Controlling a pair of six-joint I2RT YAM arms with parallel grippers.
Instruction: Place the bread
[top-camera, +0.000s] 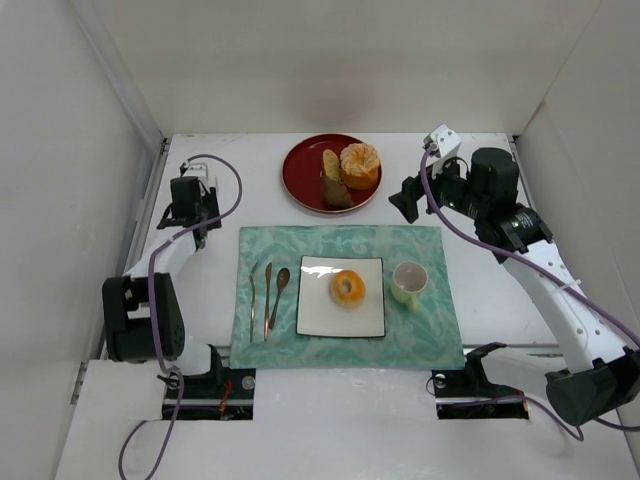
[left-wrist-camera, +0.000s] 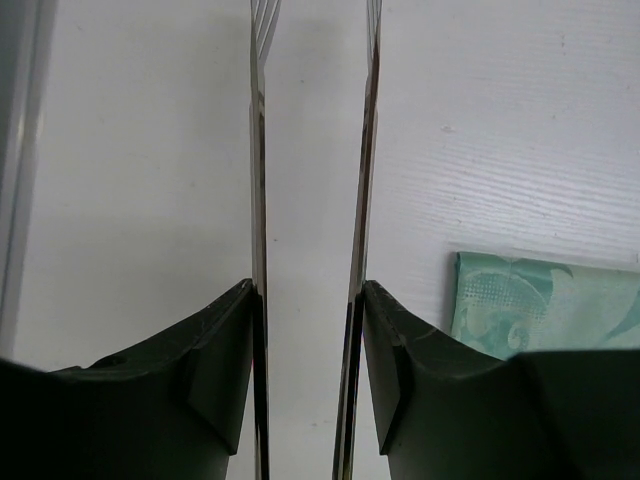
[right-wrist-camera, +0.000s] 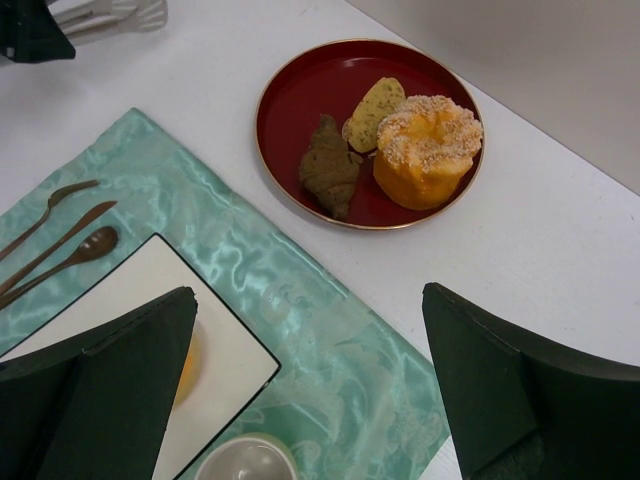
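The bread (top-camera: 347, 288), a small golden-orange ring, lies on the white square plate (top-camera: 315, 315) on the green placemat. In the right wrist view only an orange sliver of the bread (right-wrist-camera: 188, 365) shows behind my finger. My right gripper (top-camera: 405, 200) (right-wrist-camera: 308, 300) is open and empty, above the mat's far right corner, between the red plate and the cup. My left gripper (top-camera: 192, 218) (left-wrist-camera: 308, 290) is over bare table left of the mat, shut on metal tongs (left-wrist-camera: 258, 150). The tongs' arms stand apart with nothing between them.
A red plate (top-camera: 300, 190) (right-wrist-camera: 290, 100) at the back holds a larger orange bread with a crumbly top, a brown croissant and an oval bread slice. A cup (top-camera: 408, 283) (right-wrist-camera: 245, 460) stands right of the white plate. Dark cutlery (top-camera: 268, 295) lies on the mat (top-camera: 420, 330) to its left. White walls enclose the table.
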